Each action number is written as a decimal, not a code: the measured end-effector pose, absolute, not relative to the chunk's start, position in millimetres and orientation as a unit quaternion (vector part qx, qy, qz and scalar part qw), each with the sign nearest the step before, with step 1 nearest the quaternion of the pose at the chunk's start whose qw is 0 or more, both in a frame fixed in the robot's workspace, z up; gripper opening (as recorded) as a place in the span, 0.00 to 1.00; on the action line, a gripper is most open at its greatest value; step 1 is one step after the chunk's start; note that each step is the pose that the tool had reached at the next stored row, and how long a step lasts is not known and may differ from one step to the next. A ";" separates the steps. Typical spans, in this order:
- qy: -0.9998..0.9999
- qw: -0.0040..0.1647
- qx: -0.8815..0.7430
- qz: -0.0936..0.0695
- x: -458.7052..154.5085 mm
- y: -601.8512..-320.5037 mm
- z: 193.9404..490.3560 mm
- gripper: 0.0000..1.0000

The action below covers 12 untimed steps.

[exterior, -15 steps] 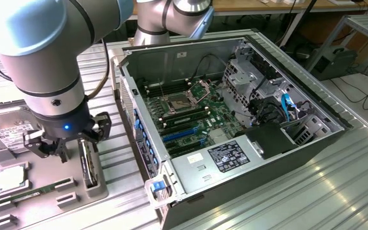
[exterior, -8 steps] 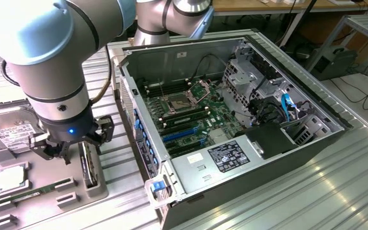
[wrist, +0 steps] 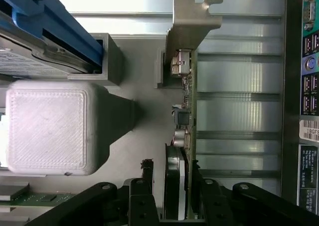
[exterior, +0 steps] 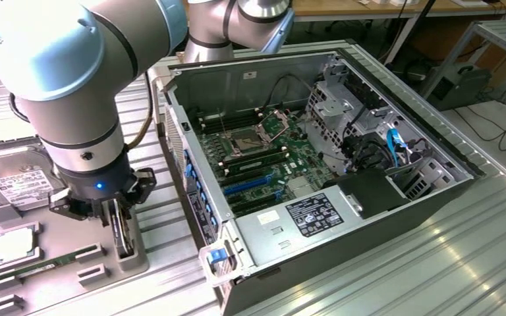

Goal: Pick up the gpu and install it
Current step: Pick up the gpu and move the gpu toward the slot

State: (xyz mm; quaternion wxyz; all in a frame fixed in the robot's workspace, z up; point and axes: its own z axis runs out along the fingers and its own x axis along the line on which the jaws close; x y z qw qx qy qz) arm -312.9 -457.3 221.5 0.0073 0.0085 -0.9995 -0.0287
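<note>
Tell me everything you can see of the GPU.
The gpu stands on edge in a grey slotted holder on the parts tray, beside the open computer case. It is a thin card: green board edge, small chips, a dark round fan on one face, a bent silver metal bracket at one end. The gripper straddles its fan end.

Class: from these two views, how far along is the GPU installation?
Done: the gripper is down over the gpu. In hand: its jaws are closing on the card, which stands on edge in the grey holder, unlifted. Left: lifting it and fitting it into the open computer case.
</note>
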 end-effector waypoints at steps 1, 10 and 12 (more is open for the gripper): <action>-1.000 0.007 0.009 -0.029 -312.9 -457.3 221.5 0.39; -1.000 0.007 0.009 -0.028 -311.0 -457.3 247.7 0.28; -1.000 0.007 0.009 -0.028 -311.0 -457.3 264.4 0.28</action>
